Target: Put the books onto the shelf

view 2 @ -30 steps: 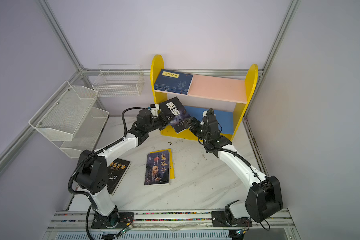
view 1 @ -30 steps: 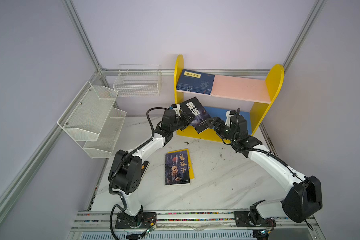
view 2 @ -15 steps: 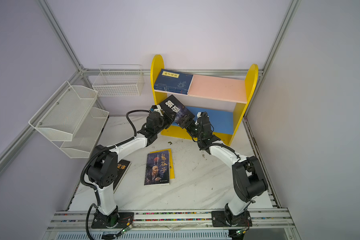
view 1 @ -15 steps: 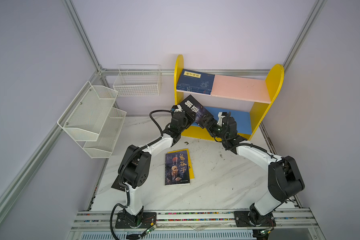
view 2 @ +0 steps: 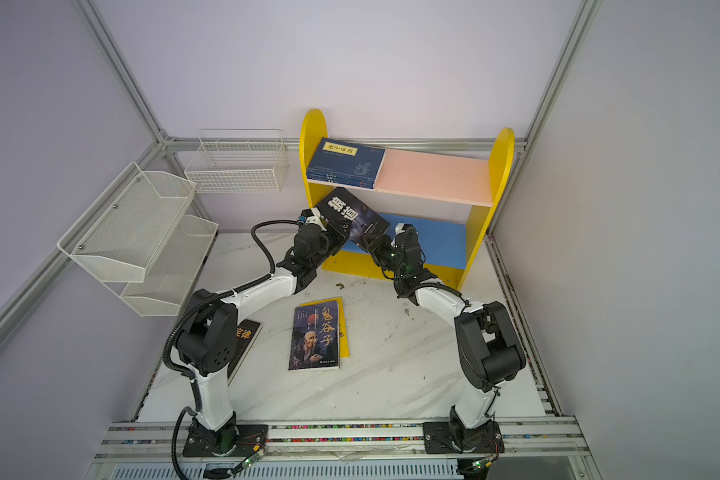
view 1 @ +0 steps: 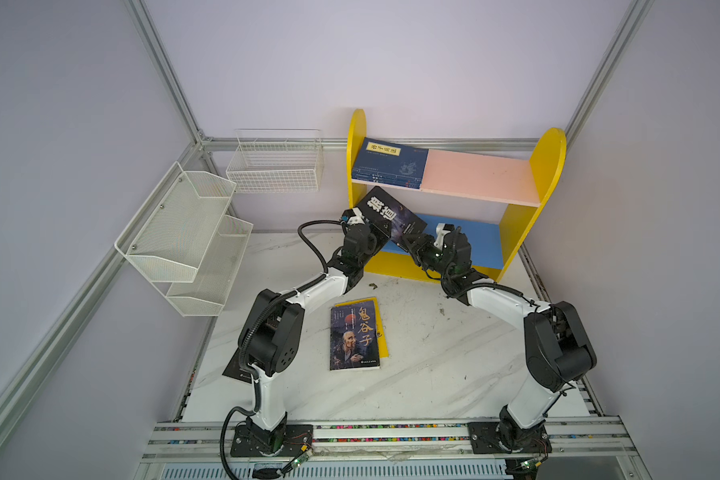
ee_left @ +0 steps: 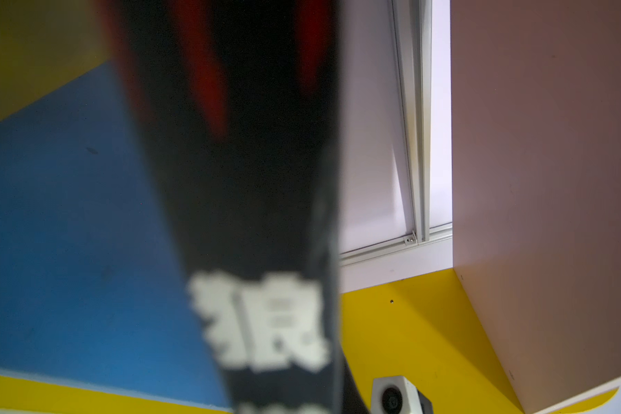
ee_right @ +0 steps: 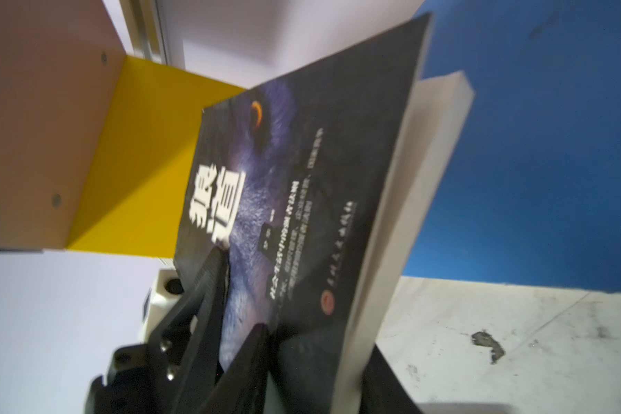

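Note:
A black book (view 1: pixel 391 216) (view 2: pixel 350 214) with a white Chinese title hangs tilted in front of the shelf (view 1: pixel 551 166) (view 2: pixel 500 166), at the mouth of its blue lower board (view 1: pixel 483 241). My left gripper (view 1: pixel 381 232) (view 2: pixel 337 235) is shut on the book's left edge. My right gripper (ee_right: pixel 319 351) (view 1: pixel 408 241) has a finger on each face of its lower corner. Navy books (view 1: pixel 387 162) (view 2: pixel 346 162) lie stacked at the left of the pink upper board (view 1: pixel 474 174). A dark portrait book (view 1: pixel 355 332) lies on a yellow one (view 1: pixel 384 332) on the table.
Another black book (view 2: pixel 244 336) lies under my left arm's elbow. A white mesh tiered rack (view 1: pixel 184 232) and a white wire basket (view 1: pixel 275 162) hang on the left and back walls. The marble table (view 1: pixel 433 365) ends at an aluminium rail in front.
Both arms carried the black book toward the shelf's lower opening. My right gripper, open a second ago, is closing onto the book's lower corner.

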Robot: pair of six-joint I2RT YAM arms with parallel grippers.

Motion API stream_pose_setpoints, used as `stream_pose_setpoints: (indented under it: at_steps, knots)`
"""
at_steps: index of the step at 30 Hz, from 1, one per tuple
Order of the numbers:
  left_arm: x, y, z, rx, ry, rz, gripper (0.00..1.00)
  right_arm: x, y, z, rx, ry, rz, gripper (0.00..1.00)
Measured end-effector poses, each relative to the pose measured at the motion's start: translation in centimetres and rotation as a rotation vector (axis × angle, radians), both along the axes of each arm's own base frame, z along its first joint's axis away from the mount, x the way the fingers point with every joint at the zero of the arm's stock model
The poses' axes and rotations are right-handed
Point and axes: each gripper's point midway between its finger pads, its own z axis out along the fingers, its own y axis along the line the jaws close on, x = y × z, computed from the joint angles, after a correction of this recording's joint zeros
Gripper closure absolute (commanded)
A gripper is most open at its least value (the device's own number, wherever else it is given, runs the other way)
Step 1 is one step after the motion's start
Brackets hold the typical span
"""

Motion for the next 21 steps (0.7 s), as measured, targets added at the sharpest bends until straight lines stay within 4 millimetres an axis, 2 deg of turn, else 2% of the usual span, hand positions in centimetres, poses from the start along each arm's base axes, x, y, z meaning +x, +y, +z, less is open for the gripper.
stream_pose_setpoints:
  at_steps: [3,6,8,10,12,14,18,21]
  knots:
    - [0.0,0.0,0.3,-0.014,-0.006,0.002,0.95,0.2,-0.5,0.3,0.031,-0.007,-0.018,0.75]
    - [0.0,0.0,0.3,-0.028,-0.002,0.004,0.82,0.4,-1.0,0.6,0.058,-0.015,-0.018,0.79]
    - [0.0,-0.1,0.5,-0.032,-0.005,-0.001,0.69,0.6,-1.2,1.0,0.073,-0.026,-0.014,0.81]
    - [-0.1,0.0,0.7,-0.031,-0.006,-0.001,0.55,1.4,-1.8,1.2,0.077,-0.036,-0.018,0.83]
    - [-0.3,0.3,0.1,-0.015,0.03,0.004,0.44,2.6,-2.4,1.2,0.063,-0.047,-0.02,0.83]
    - [-0.7,0.7,-0.8,0.01,0.078,0.012,0.42,3.5,-2.5,0.8,0.032,-0.047,-0.008,0.83]
    - [-2.3,3.4,-2.1,0.045,0.154,0.054,0.3,4.3,-3.0,-1.3,-0.055,-0.01,0.026,0.83]
    - [-4.0,6.8,-1.7,0.05,0.186,0.106,0.26,4.8,-2.8,-3.0,-0.125,0.022,0.067,0.83]
